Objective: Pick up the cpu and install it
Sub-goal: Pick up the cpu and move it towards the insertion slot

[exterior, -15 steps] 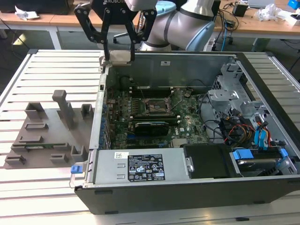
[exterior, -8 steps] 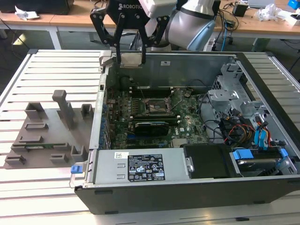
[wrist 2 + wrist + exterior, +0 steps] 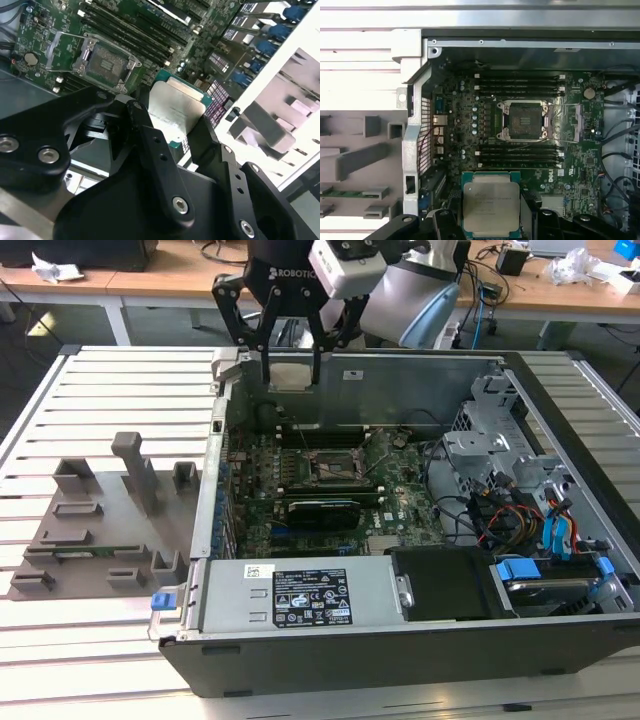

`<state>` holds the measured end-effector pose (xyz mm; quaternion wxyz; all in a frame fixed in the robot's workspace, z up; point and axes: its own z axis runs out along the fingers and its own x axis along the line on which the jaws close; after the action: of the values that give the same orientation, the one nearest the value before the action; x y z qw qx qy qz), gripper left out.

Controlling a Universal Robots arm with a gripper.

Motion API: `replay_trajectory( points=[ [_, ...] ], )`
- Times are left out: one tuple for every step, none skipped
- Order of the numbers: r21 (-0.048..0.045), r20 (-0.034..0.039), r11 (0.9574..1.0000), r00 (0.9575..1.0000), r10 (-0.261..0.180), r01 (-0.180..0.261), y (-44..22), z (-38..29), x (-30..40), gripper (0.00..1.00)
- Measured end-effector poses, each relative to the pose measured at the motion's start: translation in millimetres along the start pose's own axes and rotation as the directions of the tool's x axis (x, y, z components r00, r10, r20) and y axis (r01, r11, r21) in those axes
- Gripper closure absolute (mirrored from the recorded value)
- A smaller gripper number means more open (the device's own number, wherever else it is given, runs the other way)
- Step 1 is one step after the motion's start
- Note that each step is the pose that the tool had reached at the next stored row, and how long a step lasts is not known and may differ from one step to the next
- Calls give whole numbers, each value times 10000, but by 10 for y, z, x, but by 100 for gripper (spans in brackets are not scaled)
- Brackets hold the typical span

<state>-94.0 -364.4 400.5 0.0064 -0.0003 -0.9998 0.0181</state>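
Note:
The cpu (image 3: 290, 373), a small square chip with a pale silver top, is held between the black fingers of my gripper (image 3: 291, 380), which is shut on it. It hangs above the inside of the open computer case, at the exterior view's left of the motherboard's middle. Both wrist views show the cpu (image 3: 175, 112) (image 3: 491, 205) clamped by its edges with its metal top showing. The dark square socket (image 3: 335, 468) (image 3: 105, 62) (image 3: 525, 120) lies on the green motherboard (image 3: 470, 120) with its metal frame open and nothing in it, some way off from the chip.
Memory slots (image 3: 517, 82) flank the socket. A power supply (image 3: 300, 595) sits along the case's front, and a drive cage with blue connectors (image 3: 550, 530) at the exterior view's right. Grey holder blocks (image 3: 100, 520) stand on the slatted table at the exterior view's left.

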Motion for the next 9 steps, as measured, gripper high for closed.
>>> replay_trajectory(
  points=[
    [1,-5,10000,10000,-1,1,26,21,-13,45],
    [0,-7,10000,10000,-1,1,47,40,-23,45],
    [0,-13,10000,10000,-1,1,86,73,-44,45],
    [0,-20,10000,10000,-3,3,117,103,-65,45],
    [-1,-26,10000,10000,-1,1,139,128,-81,45],
    [0,-33,10000,10000,-1,1,156,147,-94,45],
    [0,-39,10000,10000,-2,2,170,165,-107,45],
    [0,-50,10000,10000,-3,3,188,196,-129,45],
    [0,-63,10000,10000,-3,3,203,224,-152,45]
  ],
)
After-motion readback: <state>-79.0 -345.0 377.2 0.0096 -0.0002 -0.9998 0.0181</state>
